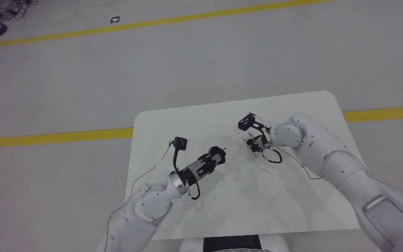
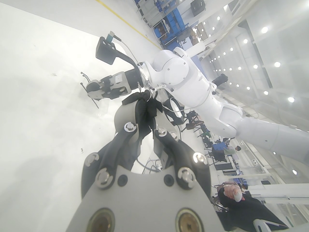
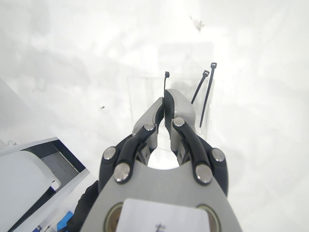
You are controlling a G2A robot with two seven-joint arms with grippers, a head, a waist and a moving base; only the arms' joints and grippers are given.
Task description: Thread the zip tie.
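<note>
Right hand (image 3: 164, 102) is clenched on the zip tie (image 3: 166, 80), head protruding past the fingertips, near 1 o'clock of tabletop (image 1: 302, 208) centre. Left hand (image 1: 219, 154) is stationed at its 8 o'clock; grip cannot be told. Tail should be fed squarely into the head, strap kept untwisted.

We are holding a zip tie (image 3: 166, 80) in our right gripper (image 3: 164, 97) above the tray (image 3: 144, 90) on the table (image 1: 302, 189), two more zip ties (image 3: 205, 92) resting in that tray beside it, our left gripper (image 1: 220, 154) hovering to the left.
</note>
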